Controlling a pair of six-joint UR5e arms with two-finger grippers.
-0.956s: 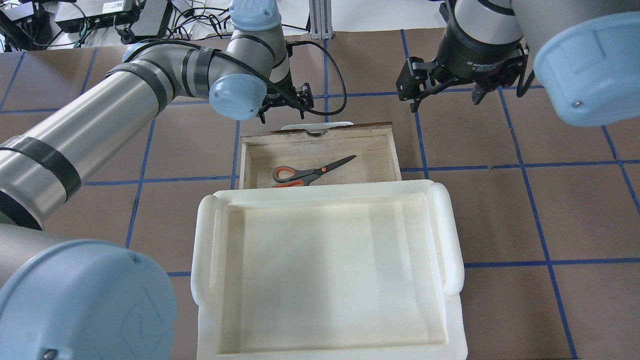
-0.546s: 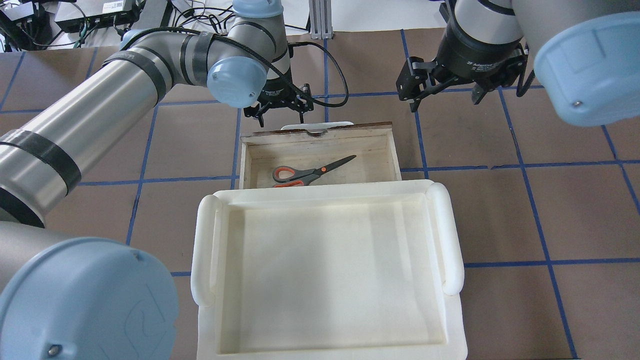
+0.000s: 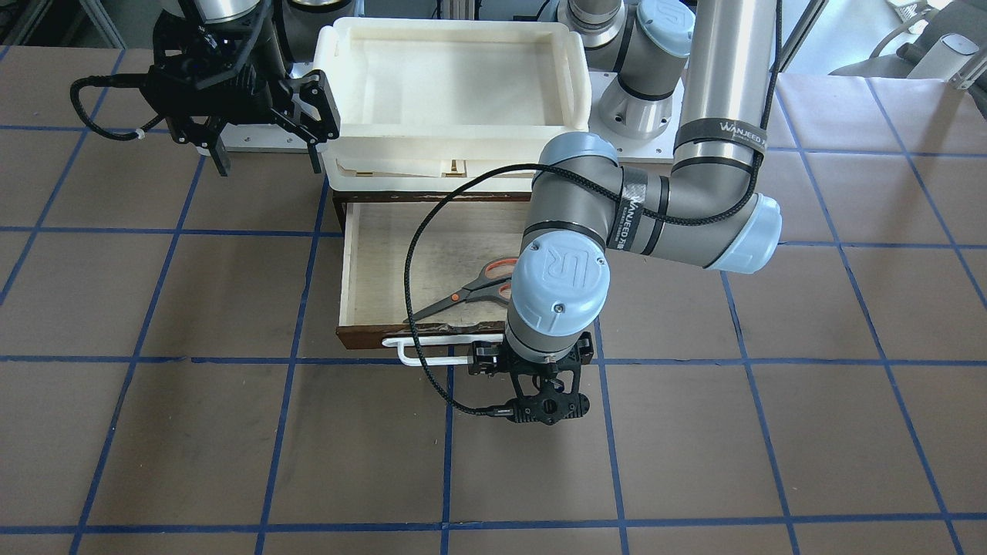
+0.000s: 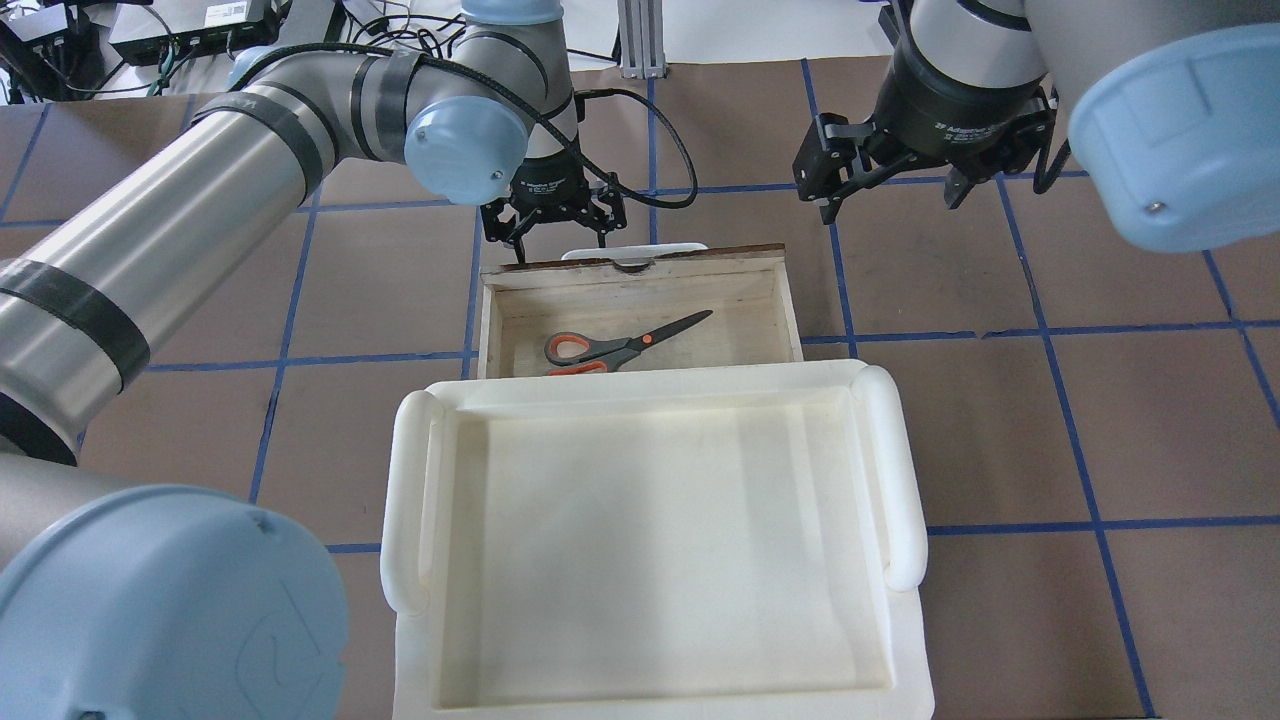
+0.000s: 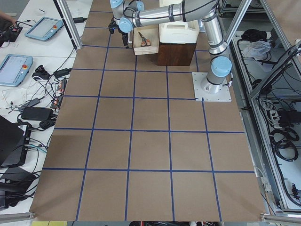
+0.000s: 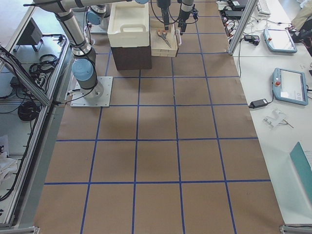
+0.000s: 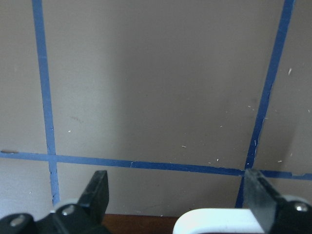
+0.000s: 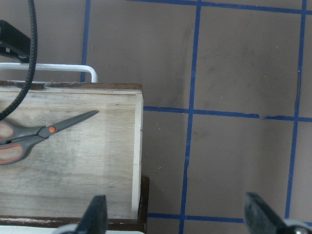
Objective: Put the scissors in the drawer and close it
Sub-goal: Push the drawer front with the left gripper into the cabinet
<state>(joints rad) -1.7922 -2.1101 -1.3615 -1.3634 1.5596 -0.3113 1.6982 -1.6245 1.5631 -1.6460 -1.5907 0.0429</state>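
The scissors (image 4: 620, 345) lie flat inside the open drawer (image 4: 745, 330), handles toward the white tray; they also show in the front view (image 3: 463, 294) and the right wrist view (image 8: 44, 134). The drawer's white loop handle (image 4: 680, 246) sticks out from its dark front. My left gripper (image 4: 560, 238) is open and empty, fingers pointing down just beyond the drawer front beside the handle (image 7: 214, 222). My right gripper (image 4: 890, 205) is open and empty, hovering above the table past the drawer's right corner.
A cream-white plastic tray (image 4: 900, 470) sits on top of the dark brown box (image 5: 176, 52) that the drawer (image 3: 385, 262) slides out of. The left arm's black cable (image 3: 412, 254) hangs over the drawer. Brown table paper with blue grid lines lies all around.
My left wrist has swung round and the gripper has moved nearer the drawer front, by the handle. The right arm, the scissors and the drawer have not moved.
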